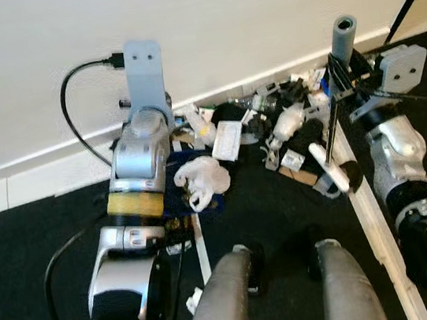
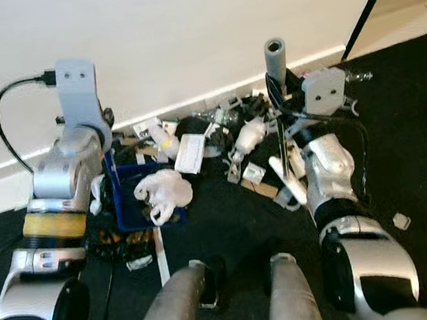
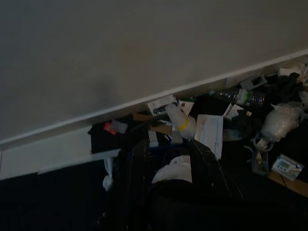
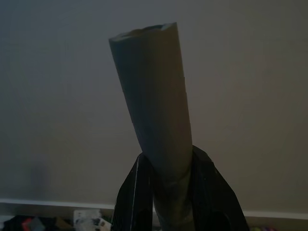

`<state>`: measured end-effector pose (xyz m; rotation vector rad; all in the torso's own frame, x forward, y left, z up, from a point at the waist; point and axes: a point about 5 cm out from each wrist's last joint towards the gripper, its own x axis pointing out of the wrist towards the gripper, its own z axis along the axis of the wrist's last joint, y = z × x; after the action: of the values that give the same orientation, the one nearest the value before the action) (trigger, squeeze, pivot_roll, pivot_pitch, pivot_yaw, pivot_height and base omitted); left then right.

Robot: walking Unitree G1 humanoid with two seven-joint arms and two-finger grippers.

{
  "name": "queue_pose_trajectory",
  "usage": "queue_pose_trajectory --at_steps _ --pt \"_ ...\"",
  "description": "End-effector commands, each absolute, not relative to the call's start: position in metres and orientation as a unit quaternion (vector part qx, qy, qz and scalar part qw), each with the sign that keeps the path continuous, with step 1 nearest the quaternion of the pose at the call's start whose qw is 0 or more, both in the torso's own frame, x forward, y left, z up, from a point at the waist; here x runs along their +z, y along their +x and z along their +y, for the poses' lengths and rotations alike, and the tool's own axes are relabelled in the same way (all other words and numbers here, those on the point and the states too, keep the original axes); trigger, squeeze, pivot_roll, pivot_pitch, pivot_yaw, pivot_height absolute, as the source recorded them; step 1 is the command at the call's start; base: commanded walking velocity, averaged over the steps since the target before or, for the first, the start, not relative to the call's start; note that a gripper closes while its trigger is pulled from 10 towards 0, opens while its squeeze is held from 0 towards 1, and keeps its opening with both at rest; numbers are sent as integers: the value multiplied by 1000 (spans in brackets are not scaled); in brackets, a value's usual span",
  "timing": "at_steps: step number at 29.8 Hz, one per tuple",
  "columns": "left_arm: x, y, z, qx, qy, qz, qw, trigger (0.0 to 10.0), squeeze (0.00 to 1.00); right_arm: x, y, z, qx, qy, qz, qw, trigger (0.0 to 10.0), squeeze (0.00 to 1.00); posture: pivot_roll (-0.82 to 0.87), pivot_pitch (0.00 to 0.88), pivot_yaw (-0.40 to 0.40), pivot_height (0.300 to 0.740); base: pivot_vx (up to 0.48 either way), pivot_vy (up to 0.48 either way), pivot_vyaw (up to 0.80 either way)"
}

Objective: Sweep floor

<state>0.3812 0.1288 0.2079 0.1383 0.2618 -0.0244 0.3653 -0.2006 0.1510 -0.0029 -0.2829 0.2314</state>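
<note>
A pile of litter [image 1: 271, 120] lies on the black floor along the white baseboard: papers, plastic wrap, small boxes, a bottle. My left gripper [image 3: 175, 180] is raised at the left, shut on a blue dustpan [image 2: 135, 199] that carries a crumpled white wad [image 2: 162, 192]. Its black fingers [image 3: 211, 173] flank the pan's dark edge in the left wrist view. My right gripper [image 4: 171, 202] is raised at the right and shut on the grey broom handle [image 4: 154, 110], whose top end [image 1: 344, 30] stands above the pile. The thin shaft [image 1: 333, 115] runs down toward the litter.
The white wall [image 1: 242, 21] and baseboard [image 1: 32, 173] close off the far side. A pale strip [image 1: 377, 220] lies on the floor by my right arm, a shorter one [image 1: 201, 249] near the dustpan. My two grey knees [image 1: 225, 301] fill the front. Small scraps [image 2: 401, 221] lie at the right.
</note>
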Motion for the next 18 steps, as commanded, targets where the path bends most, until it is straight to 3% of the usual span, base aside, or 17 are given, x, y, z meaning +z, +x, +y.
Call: queue_pose_trajectory --at_steps 1,18 --pt "186 378 123 -59 28 177 982 10000 0 129 359 -197 116 10 -99 988 10000 0 96 344 169 740 0 0 0" --pt "206 398 154 -26 -22 168 985 10000 0 126 359 -189 121 2 -96 988 10000 0 85 347 161 740 0 0 0"
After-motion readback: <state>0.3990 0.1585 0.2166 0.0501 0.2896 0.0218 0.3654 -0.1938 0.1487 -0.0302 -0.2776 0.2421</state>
